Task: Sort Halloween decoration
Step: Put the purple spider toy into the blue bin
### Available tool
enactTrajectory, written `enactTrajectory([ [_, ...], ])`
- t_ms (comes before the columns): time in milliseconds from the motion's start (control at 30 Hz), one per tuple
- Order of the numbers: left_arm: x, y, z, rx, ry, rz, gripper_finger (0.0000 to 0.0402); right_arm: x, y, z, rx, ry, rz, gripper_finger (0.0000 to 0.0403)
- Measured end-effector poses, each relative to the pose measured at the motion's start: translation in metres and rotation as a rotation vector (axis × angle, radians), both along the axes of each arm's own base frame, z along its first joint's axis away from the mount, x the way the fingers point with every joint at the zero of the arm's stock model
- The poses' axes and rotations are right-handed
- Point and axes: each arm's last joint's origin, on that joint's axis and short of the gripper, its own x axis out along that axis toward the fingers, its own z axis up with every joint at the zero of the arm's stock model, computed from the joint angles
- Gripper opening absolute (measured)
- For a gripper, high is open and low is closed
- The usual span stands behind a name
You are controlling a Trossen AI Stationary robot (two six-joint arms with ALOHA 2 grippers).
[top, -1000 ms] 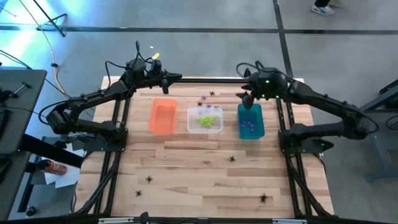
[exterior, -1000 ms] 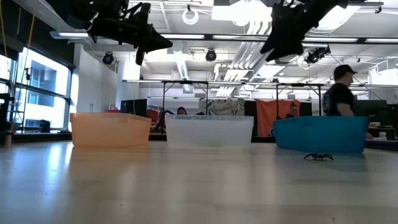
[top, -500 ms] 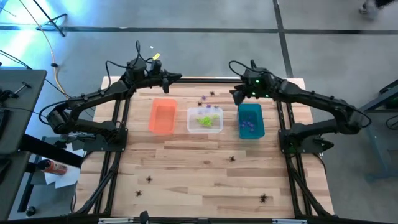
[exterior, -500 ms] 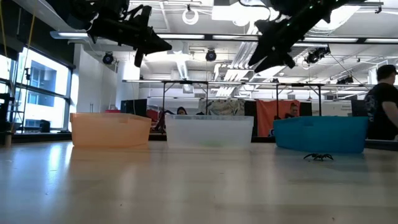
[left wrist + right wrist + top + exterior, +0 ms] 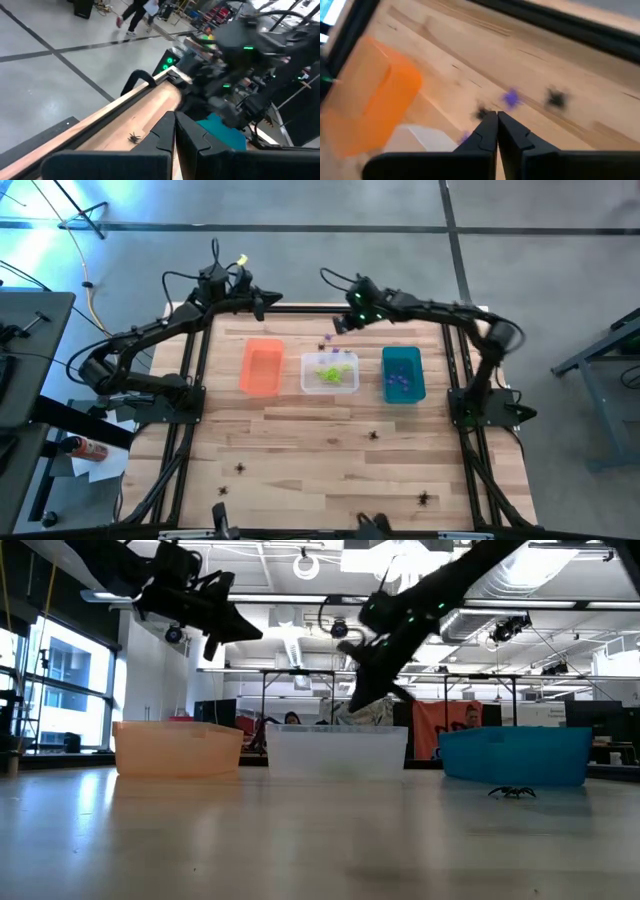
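Right tool (image 5: 334,327) hangs clenched above the far edge of the tabletop (image 5: 330,470), behind the clear bin (image 5: 330,372); its two dark fingers (image 5: 492,131) are pressed together with nothing between them. By its tips lie four small spider trinkets on the wood: two purple ones and two black ones (image 5: 555,98). From above, those trinkets appear as small specks near the far edge (image 5: 328,338). In the low view the tool (image 5: 352,705) points down behind the clear bin (image 5: 336,751).

Left tool (image 5: 272,299) is also clenched and empty, held in the air over the far left corner of the tabletop, beyond the orange bin (image 5: 261,367). Its own camera shows its closed fingers (image 5: 172,137) and one black spider (image 5: 134,136) on the wood near the far edge.

Three bins stand in a row: orange on the left, clear in the middle, teal (image 5: 403,374) on the right. Lime green spiders (image 5: 331,371) fill the clear bin and purple ones (image 5: 400,383) sit in the teal bin. More black spiders lie scattered on the near half of the tabletop: one in front of the teal bin (image 5: 374,434), two at the left (image 5: 240,468), one near the front right (image 5: 425,499). The low view shows one of them (image 5: 512,792) before the teal bin (image 5: 515,755).
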Motion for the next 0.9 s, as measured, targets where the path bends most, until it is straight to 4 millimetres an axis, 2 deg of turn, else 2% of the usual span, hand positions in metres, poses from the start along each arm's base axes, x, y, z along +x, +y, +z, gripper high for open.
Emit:
enactTrajectory([
  [100,-0.005,0.004,0.0,-0.005,-0.007,-0.011,0.0001,0.019,-0.02,-0.011,0.106,-0.016,0.018,0.0019],
  [233,-0.008,0.005,0.0,-0.015,-0.016,-0.031,0.0001,0.038,-0.039,-0.028,0.175,0.051,-0.01,0.0049],
  [400,-0.008,0.005,0.0,-0.016,-0.016,-0.033,0.0001,0.052,-0.048,-0.055,0.291,0.18,-0.054,0.0115],
  [600,-0.008,0.005,0.0,-0.025,-0.019,-0.032,0.0001,0.065,-0.058,-0.065,0.29,0.249,-0.058,0.0182],
  [733,-0.008,0.005,0.0,-0.029,-0.022,-0.05,0.0001,0.071,-0.06,-0.074,0.352,0.286,-0.053,0.0189],
  [900,-0.007,0.003,0.0,-0.038,-0.024,-0.084,0.0001,0.073,-0.06,-0.078,0.366,0.308,-0.068,0.0176],
])
